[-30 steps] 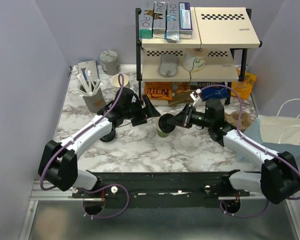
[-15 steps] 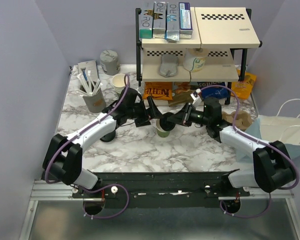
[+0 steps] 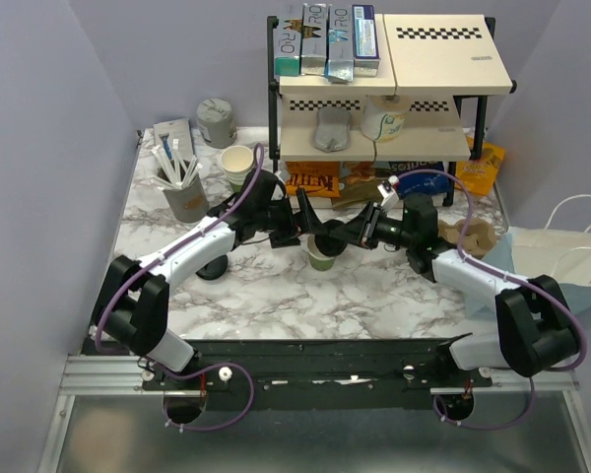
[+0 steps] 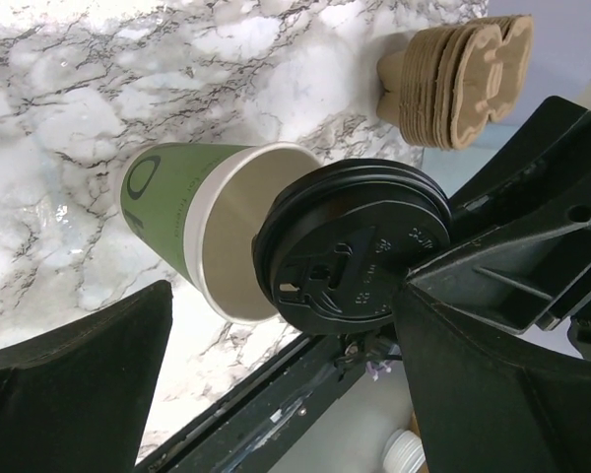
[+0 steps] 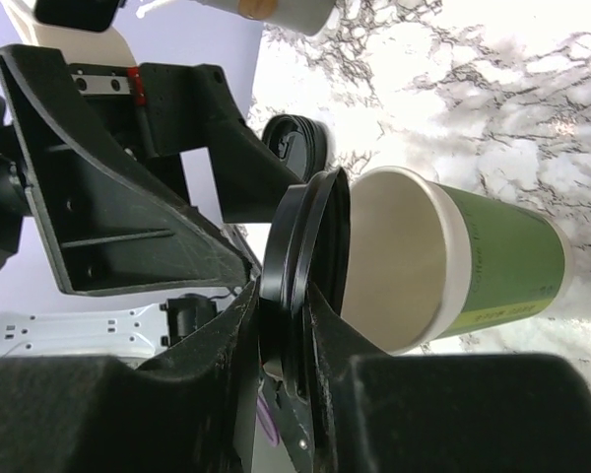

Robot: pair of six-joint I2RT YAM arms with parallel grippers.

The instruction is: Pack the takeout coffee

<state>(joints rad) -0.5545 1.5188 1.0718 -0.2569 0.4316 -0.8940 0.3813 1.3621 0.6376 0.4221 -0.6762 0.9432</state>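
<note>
The right claw [image 5: 281,301] is closed on a black lid [image 4: 360,246]. It pinches the rim of the lid between its two fingers, and the wrist view shows the lid almost from the edge. The lid is not seated. It is tilted at the mouth of the takeout coffee cup [image 4: 172,212] and covers only the part of the opening on the side of the right arm, so the pale inside of the cup shows. Whether the lid touches the rim of the cup, I cannot tell.

The left claw [image 4: 281,288] is wide open. One finger is on each side of the cup and the lid, and neither finger touches them. It holds nothing.

The cup has a green side. It stands upright on the marble table [image 3: 276,296], near the middle, between the two claws and in front of the shelf rack [image 3: 394,99].

Beside the right arm a stack of brown cardboard cup carriers [image 4: 453,74] lies on the table. Behind the left arm there is a stack of lidless cups [image 3: 236,163], and near it a grey holder [image 3: 185,197] with white sticks in it. At the right edge, beyond the table, is a white paper bag [image 3: 561,261] with handles.
</note>
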